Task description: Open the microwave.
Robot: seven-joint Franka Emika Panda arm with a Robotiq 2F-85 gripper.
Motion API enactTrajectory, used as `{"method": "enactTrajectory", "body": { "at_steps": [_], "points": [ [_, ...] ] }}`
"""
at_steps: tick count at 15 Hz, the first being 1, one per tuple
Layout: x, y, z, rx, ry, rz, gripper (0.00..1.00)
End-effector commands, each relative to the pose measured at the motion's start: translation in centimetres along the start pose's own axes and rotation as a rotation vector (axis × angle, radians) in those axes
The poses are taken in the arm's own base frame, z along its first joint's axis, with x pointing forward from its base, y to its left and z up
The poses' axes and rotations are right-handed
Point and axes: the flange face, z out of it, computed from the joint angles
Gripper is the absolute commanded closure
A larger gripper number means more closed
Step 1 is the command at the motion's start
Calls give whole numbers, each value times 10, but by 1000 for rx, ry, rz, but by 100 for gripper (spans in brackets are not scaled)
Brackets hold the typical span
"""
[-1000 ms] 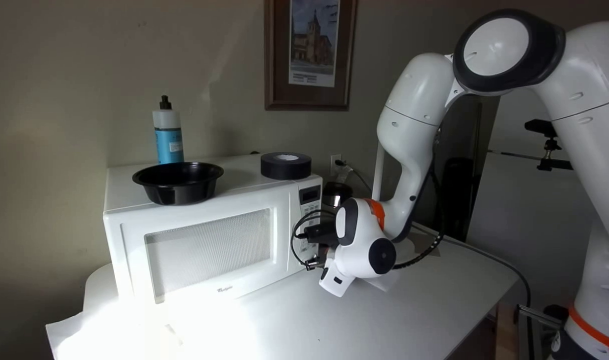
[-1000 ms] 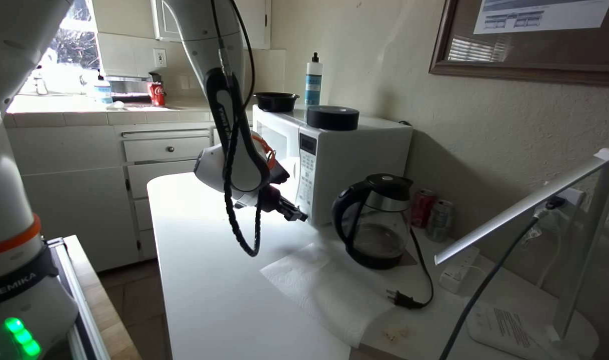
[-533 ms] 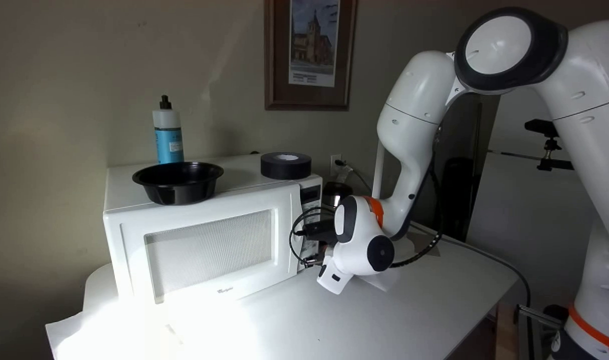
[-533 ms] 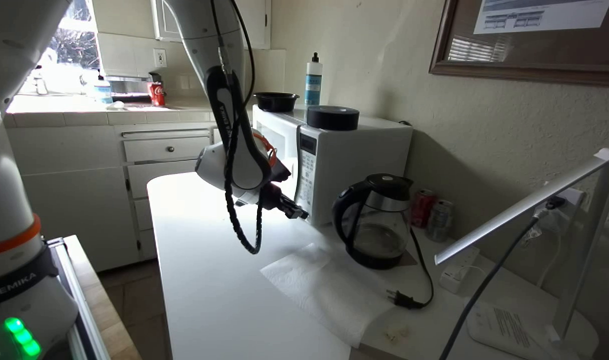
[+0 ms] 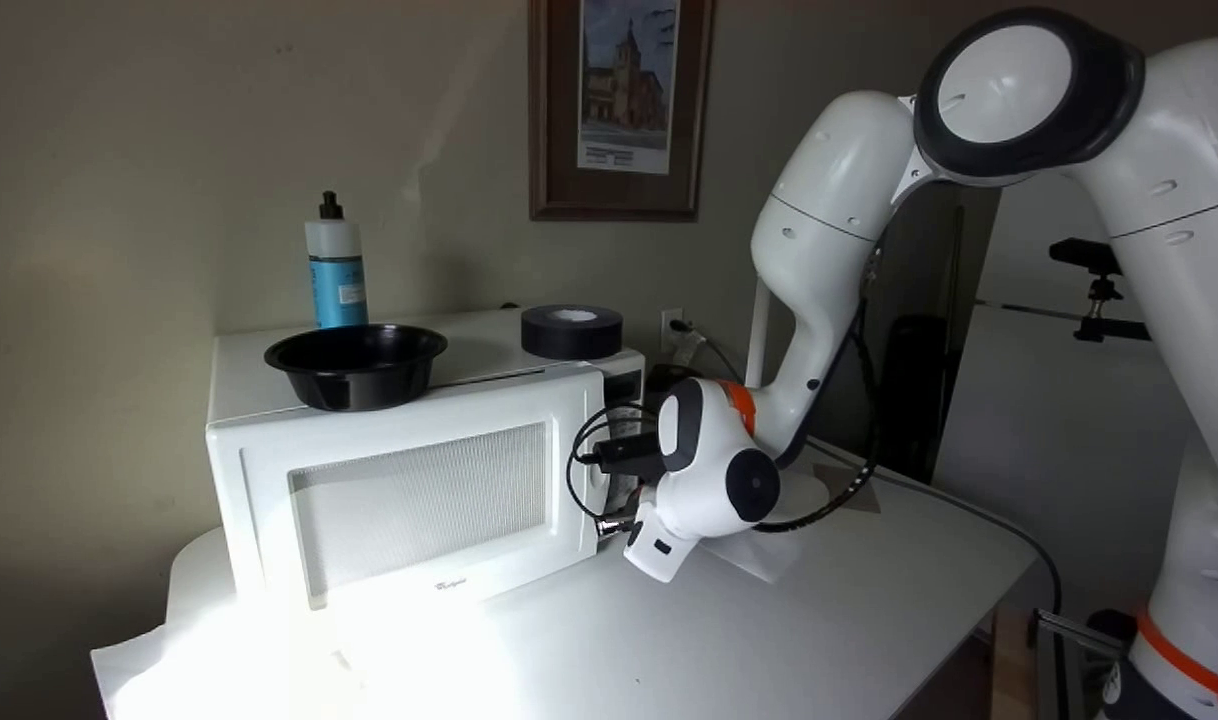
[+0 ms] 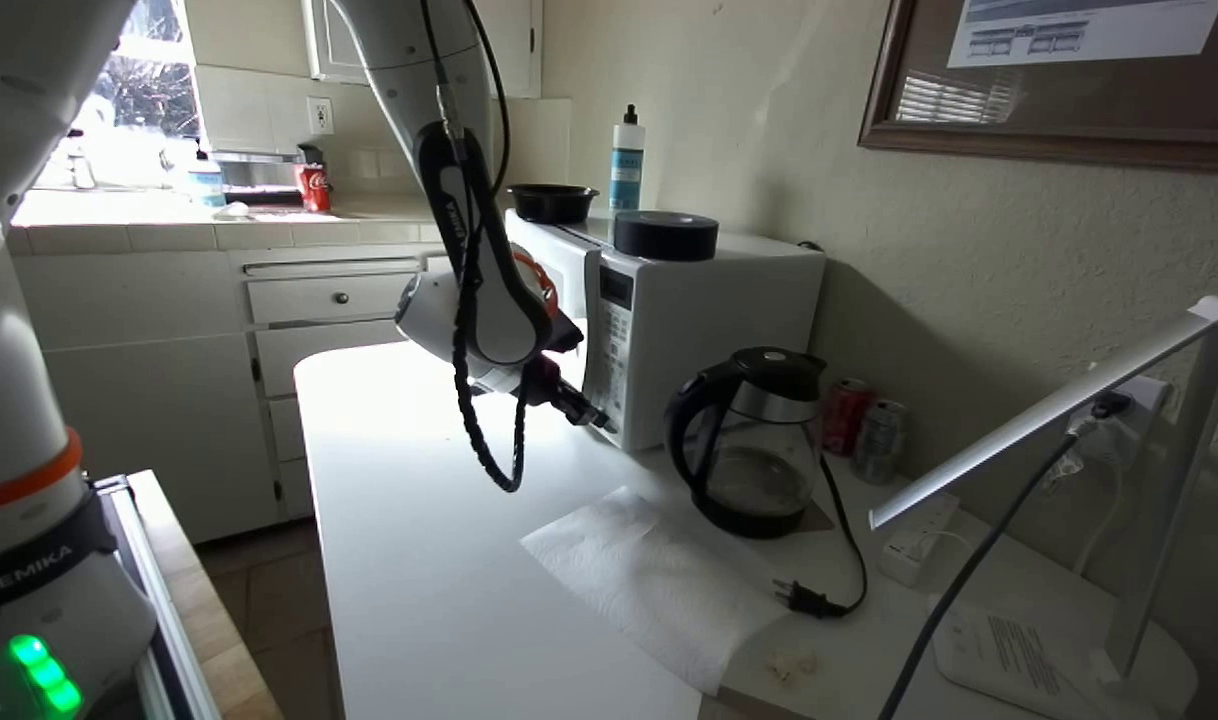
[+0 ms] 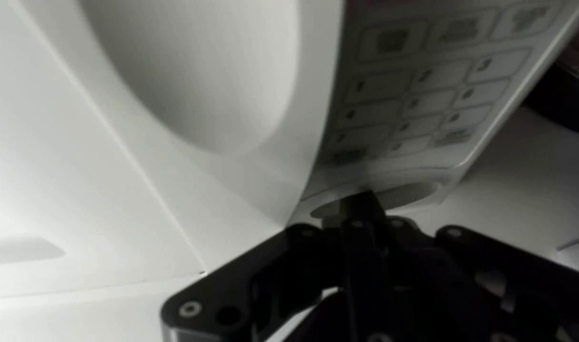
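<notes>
Black metal fingers (image 7: 362, 210) of a white robot arm (image 5: 819, 250) meet a grey oval button (image 7: 410, 194) at the foot of a narrow, number-keyed control panel (image 7: 413, 107). The fingers appear drawn together, with nothing visible between them. The large white boxy microwave (image 6: 704, 330) sits on the far part of a white bench (image 6: 429, 580) in an exterior view. Its wide windowed white door (image 5: 419, 500) stands slightly ajar, the right edge proud of the panel; the latch looks free, and the full swing remains.

To finish well, the fingers should ease off the button, slip left into the gap behind the door's right edge and draw it out in a wide arc; a straight pull could drag the whole microwave nearer.

The arm itself is the chief obstacle, standing before that edge with a thin black cable loop (image 5: 569, 478) that could snag. A round black plastic bowl (image 5: 357, 380) sits at the front of the microwave's top; whether it touches the door is hard to tell, but it could shift. Behind it stands a blue-labelled white pump bottle (image 5: 338, 275); to the right lies a flat black tape roll (image 5: 571, 335). Right of the microwave, a clear glass kettle with a black handle (image 6: 759, 460) crowds the bench, red (image 6: 847, 412) and silver (image 6: 880, 445) cans beyond.
</notes>
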Motion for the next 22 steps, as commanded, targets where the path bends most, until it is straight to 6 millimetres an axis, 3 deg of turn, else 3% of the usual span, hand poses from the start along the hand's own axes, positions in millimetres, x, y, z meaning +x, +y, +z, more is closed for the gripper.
{"method": "enactTrajectory", "body": {
  "at_steps": [1, 7, 11, 12, 13, 16, 17, 19, 20, 21, 22],
  "points": [
    [1, -1, -31, -10, -45, -4, 100],
    [35, -44, -123, 5, -21, -25, 100],
    [31, -83, -170, 41, -88, 119, 100],
    [-4, -75, -149, 50, -83, 179, 100],
    [-11, -82, -161, 46, -77, 236, 100],
    [-65, -92, -181, 17, -112, 392, 100],
    [-65, -102, -201, 4, -130, 442, 100],
    [-92, -111, -219, -20, -178, 529, 100],
    [-122, -116, -226, -32, -205, 571, 100],
    [-140, -123, -236, -39, -233, 614, 100],
    [-140, -130, -254, -44, -260, 663, 100]
  ]
}}
